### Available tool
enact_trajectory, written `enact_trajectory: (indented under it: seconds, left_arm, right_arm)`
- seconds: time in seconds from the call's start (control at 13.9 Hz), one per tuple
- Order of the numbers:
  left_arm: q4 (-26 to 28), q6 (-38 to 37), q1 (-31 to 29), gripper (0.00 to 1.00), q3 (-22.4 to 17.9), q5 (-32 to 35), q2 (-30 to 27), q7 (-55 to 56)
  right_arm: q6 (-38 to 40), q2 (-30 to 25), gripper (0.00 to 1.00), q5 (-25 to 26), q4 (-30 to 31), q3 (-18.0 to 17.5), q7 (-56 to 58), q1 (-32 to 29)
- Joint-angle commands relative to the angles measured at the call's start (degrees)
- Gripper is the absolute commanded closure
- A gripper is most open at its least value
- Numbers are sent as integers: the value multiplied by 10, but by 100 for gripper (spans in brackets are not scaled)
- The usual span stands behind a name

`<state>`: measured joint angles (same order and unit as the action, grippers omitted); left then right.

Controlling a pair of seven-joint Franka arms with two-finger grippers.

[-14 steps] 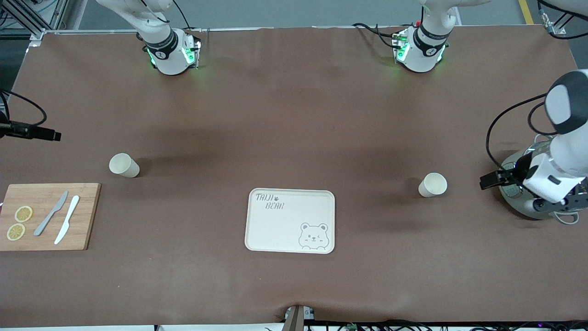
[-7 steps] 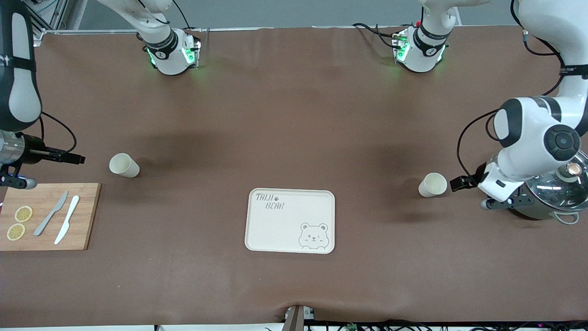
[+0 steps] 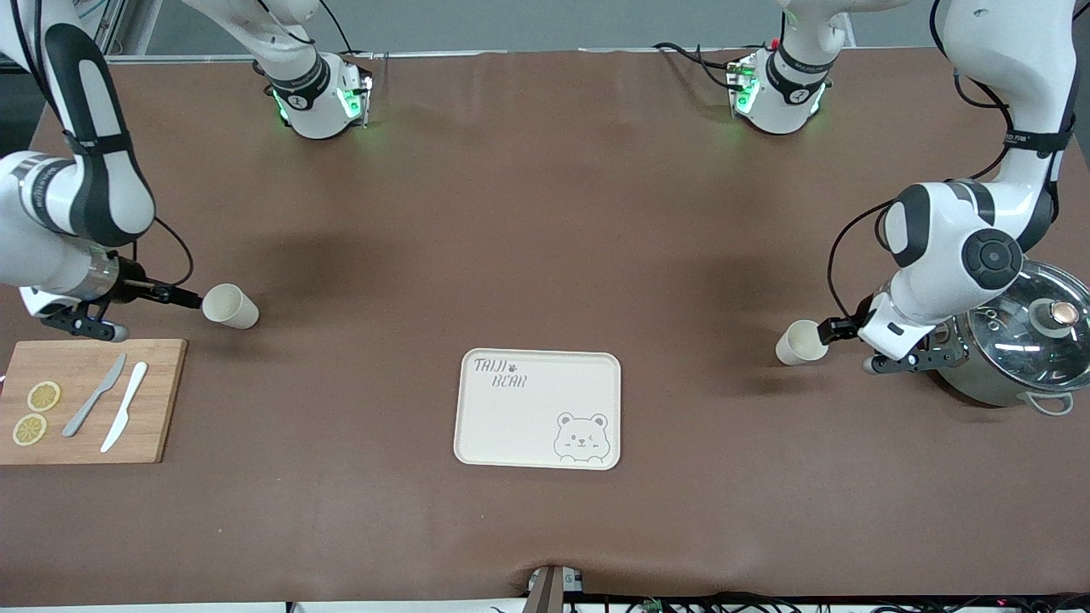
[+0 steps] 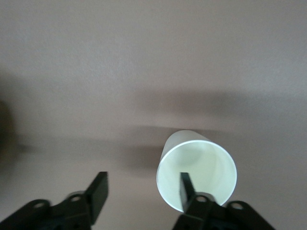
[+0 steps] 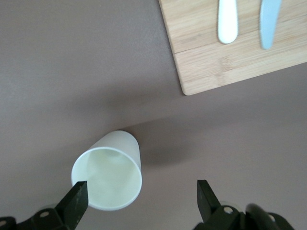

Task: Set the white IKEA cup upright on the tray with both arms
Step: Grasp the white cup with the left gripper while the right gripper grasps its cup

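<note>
Two white cups stand upright on the brown table. One cup (image 3: 801, 342) (image 4: 196, 172) is toward the left arm's end, its mouth facing up toward my left gripper (image 3: 830, 329) (image 4: 142, 187). That gripper is open; one finger (image 4: 186, 186) stands in front of the cup's mouth, the other beside the cup. The other cup (image 3: 230, 306) (image 5: 108, 170) is toward the right arm's end. My right gripper (image 3: 189, 297) (image 5: 142, 194) is open wide at its mouth, one finger (image 5: 76, 199) by the rim. The cream tray (image 3: 511, 426) lies between the cups, nearer the front camera, with nothing on it.
A bamboo cutting board (image 3: 149, 400) (image 5: 230, 52) with two knives and lemon slices (image 3: 43, 396) lies toward the right arm's end, just nearer the camera than that cup. A steel pot with a glass lid (image 3: 1022, 340) stands right beside the left arm's wrist.
Both arms have swung in low over the table, each gripper travelling to the mouth of its own cup. Neither cup has moved.
</note>
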<state>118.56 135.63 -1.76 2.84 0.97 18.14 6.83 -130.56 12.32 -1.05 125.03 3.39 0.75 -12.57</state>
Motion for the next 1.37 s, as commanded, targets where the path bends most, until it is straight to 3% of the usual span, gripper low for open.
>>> enact_trajectory:
  seconds: [0.0, 0.29, 0.36, 0.5, 0.57, 0.79, 1.01, 1.29]
  left_arm:
    - [8, 23, -2, 48, 6, -9, 13, -7]
    - [9, 38, -2, 55, 13, -9, 27, -7]
    - [9, 40, -3, 61, 15, -9, 29, -7]
    - [9, 40, -3, 95, 18, -9, 29, -7]
    - [8, 41, -2, 100, 18, -10, 30, -7]
    - [-1, 42, -1, 100, 23, -9, 34, -7]
    - [-19, 41, 7, 100, 29, -10, 36, 3]
    - [-55, 36, 46, 100, 31, -10, 31, 87]
  right_arm:
    - [-55, -22, 0, -19, 59, -8, 2, -12]
    - [-57, -4, 3, -74, 62, -8, 2, -11]
    - [-57, -3, 7, -74, 63, -8, 2, -11]
    - [-60, 2, 21, -73, 66, -7, 2, -13]
    - [-65, 4, 32, -74, 67, -7, 2, -12]
    - [-76, 15, 49, -74, 68, -8, 1, -14]
    - [-70, 13, 78, -74, 72, -8, 1, -18]
    - [-72, 13, 99, -74, 70, -8, 2, -18]
